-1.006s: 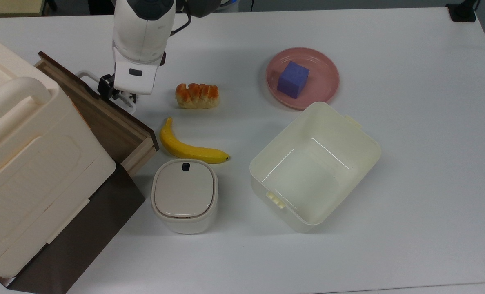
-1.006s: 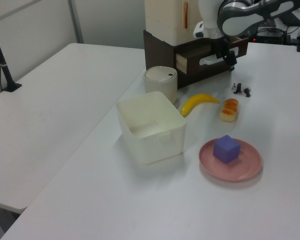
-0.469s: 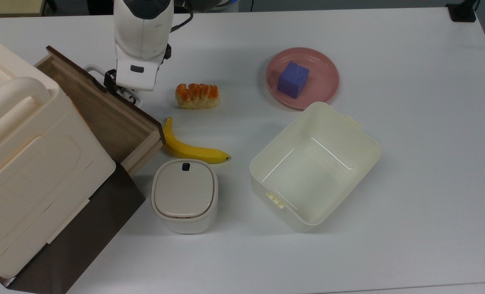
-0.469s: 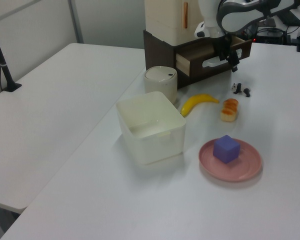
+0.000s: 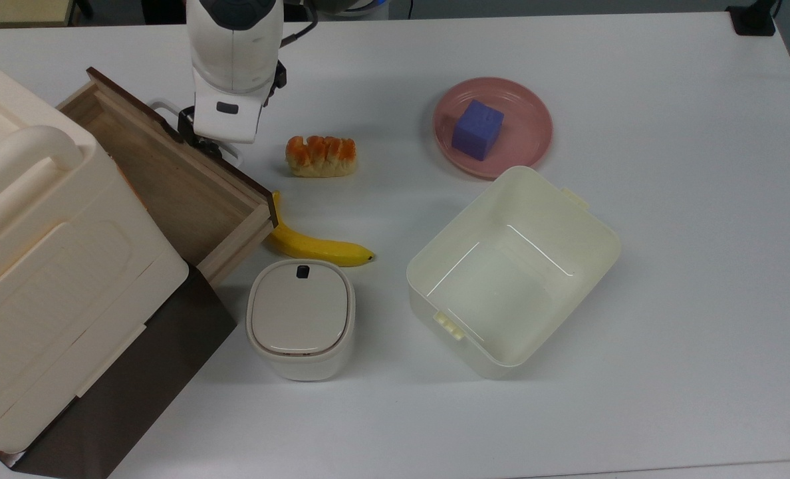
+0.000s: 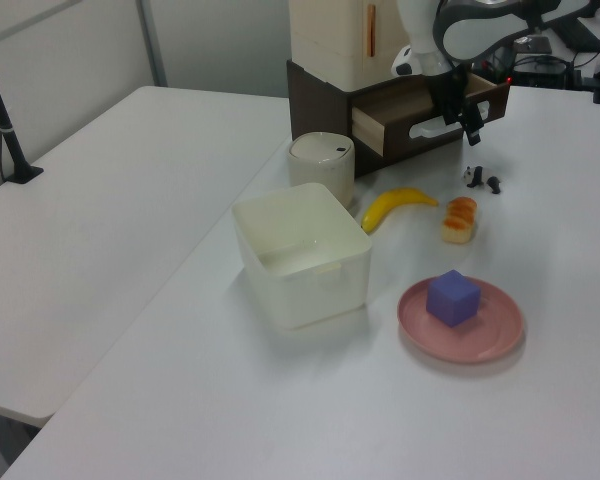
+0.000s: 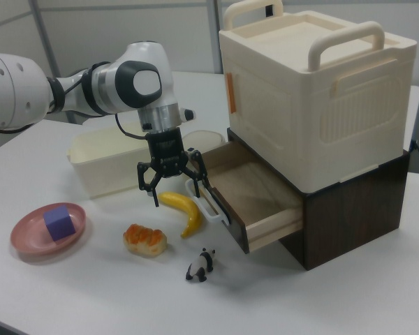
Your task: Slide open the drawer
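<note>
The drawer (image 5: 169, 179) stands well out of the dark cabinet, its pale wood inside showing. Its dark front panel runs diagonally in the top view, and its lower corner reaches the banana's stem end. In the right view the drawer (image 7: 255, 192) sticks out toward the left, with its white loop handle (image 7: 208, 202) on the front. My gripper (image 7: 178, 190) points down at that handle with its fingers spread, and one fingertip (image 7: 199, 183) is at the loop. The top view has the gripper (image 5: 199, 136) against the panel's upper half, the handle (image 5: 162, 106) beside it.
A banana (image 5: 308, 243) and a bread roll (image 5: 320, 156) lie just beyond the drawer front. A small lidded pot (image 5: 300, 318), an open cream bin (image 5: 511, 273) and a pink plate (image 5: 528, 133) with a purple cube stand further right. A panda toy (image 7: 200, 265) stands near the drawer.
The drawer has slid further out toward the top view's upper right, the gripper moving with its handle. The panel's corner now reaches the banana's stem.
</note>
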### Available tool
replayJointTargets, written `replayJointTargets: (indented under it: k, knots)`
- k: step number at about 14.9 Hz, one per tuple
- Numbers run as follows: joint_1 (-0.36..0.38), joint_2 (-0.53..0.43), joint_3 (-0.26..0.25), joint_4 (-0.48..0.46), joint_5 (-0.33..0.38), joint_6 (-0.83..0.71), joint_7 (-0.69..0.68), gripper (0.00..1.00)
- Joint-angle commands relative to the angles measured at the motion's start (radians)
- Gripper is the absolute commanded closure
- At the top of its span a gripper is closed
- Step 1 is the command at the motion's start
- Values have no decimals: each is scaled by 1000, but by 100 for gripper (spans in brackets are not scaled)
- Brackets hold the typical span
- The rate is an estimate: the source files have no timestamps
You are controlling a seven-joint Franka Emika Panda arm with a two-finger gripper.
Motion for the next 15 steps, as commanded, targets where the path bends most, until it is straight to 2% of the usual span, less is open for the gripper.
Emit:
replayJointTargets:
  k: [1, 6, 9, 11, 14, 15]
  knots:
    - [-23, -28, 10, -3, 60, -68, 28, 0]
    - [-63, -63, -18, 57, 172, -64, 28, 0]
    - [-66, -91, -25, 58, 186, -70, 49, 0]
    - [-70, -131, -27, 58, 224, -62, 173, 0]
    - [-70, -178, -56, 77, 322, -16, 397, 0]
    - [-69, -203, -57, 77, 332, -16, 483, 0]
